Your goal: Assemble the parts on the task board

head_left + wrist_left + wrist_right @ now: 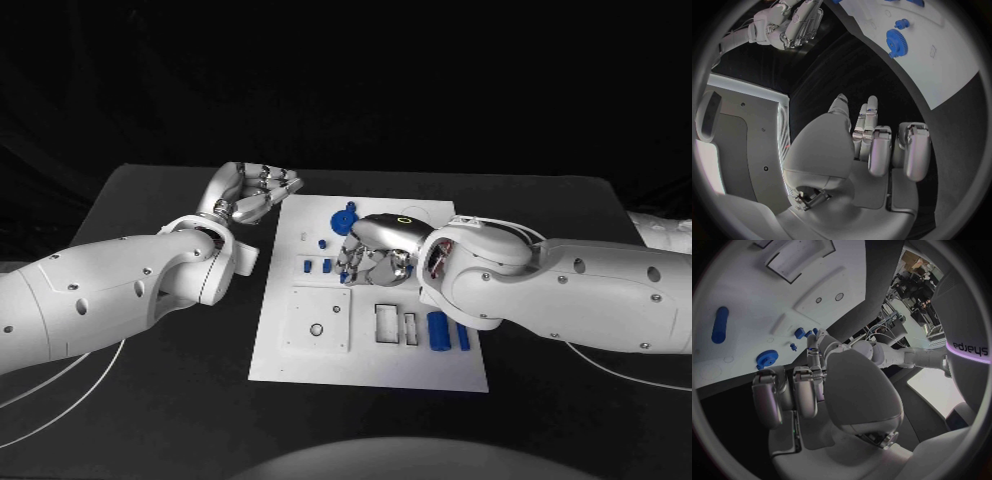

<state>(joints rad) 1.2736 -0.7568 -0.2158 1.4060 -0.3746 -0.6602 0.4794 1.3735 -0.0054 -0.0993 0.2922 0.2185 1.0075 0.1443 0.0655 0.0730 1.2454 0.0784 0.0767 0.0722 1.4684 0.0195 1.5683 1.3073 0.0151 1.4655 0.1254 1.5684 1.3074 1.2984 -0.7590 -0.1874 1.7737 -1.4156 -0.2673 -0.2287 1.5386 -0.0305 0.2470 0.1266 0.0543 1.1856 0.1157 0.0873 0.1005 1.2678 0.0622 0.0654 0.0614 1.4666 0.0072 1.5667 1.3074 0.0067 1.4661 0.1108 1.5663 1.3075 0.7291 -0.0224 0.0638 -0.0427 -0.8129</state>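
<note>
While the right hand (384,250) hovers low over the middle of the task board (368,372), the step in hand looks like handling one of the small blue pieces (327,266), whether still to be picked up or already held. Its fingers curl downward, and in the right wrist view one fingertip (811,341) seems close to a small blue peg (799,332); whether anything is pinched I cannot tell. The next move probably calls for a fine close on that peg and a straight lift if it is still free, or a careful placing of it on the board if it is already held. The blue gear (345,218) lies at eleven o'clock from this hand, two blue bars (437,328) at five o'clock. The left hand (253,190) waits off the board's ten-o'clock corner, fingers loosely curled and apart, holding nothing.
</note>
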